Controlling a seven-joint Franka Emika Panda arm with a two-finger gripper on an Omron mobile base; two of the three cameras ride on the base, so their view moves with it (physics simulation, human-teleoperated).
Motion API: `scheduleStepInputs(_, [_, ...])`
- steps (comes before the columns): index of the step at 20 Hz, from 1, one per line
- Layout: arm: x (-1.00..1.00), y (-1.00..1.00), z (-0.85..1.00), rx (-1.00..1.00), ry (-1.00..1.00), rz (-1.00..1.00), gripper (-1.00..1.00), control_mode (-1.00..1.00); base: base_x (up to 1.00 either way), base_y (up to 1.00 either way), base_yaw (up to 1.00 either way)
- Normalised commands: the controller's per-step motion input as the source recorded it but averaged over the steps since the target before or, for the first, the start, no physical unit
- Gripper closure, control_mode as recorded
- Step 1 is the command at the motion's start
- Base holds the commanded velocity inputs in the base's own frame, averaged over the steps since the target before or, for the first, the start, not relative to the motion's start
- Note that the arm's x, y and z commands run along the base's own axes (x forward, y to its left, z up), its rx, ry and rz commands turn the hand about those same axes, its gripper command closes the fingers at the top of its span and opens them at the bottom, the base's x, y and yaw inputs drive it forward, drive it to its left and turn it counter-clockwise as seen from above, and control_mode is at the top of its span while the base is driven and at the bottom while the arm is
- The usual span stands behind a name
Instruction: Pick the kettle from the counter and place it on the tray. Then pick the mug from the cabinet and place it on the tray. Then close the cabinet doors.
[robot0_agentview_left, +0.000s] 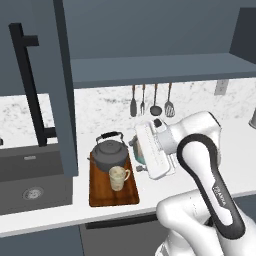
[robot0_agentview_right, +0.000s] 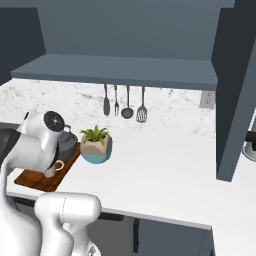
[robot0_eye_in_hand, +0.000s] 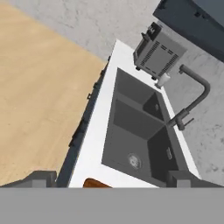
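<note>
Cabinet door (robot0_agentview_left: 47, 85) swung open at left above sink (robot0_agentview_left: 30, 185), then kettle (robot0_agentview_left: 109, 152) and mug (robot0_agentview_left: 118, 178) together on tray (robot0_agentview_left: 100, 192) on counter (robot0_agentview_left: 235, 165), then gripper (robot0_eye_in_hand: 111, 179) with fingers spread, gripping nothing.

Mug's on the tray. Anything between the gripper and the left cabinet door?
The kettle and mug on the tray sit between the open gripper and the left cabinet door, but low on the counter. At the height of its black handle, nothing visible stands between.
</note>
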Motion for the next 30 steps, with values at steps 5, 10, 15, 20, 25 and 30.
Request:
scheduleStepInputs(5, [-0.39, 0.15, 0.15, -0.13, -0.02, 0.02, -1.00, -1.00, 0.00, 0.00, 0.00])
scheduleStepInputs(10, [-0.41, 0.07, 0.19, -0.07, -0.03, 0.04, -1.00, -1.00, 0.00, 0.00, 0.00])
scheduleStepInputs(15, [-0.42, 0.04, 0.25, -0.03, -0.05, 0.07, -1.00, -1.00, 0.00, 0.00, 0.00])
scheduleStepInputs(20, [-0.37, 0.16, 0.16, -0.06, -0.04, 0.04, -1.00, -1.00, 0.00, 0.00, 0.00])
scheduleStepInputs(25, [-0.32, 0.18, 0.11, 0.00, -0.10, 0.05, -1.00, -1.00, 0.00, 0.00, 0.00])
scheduleStepInputs(30, [-0.29, 0.35, 0.11, 0.01, -0.21, 0.05, -1.00, -1.00, 0.00, 0.00, 0.00])
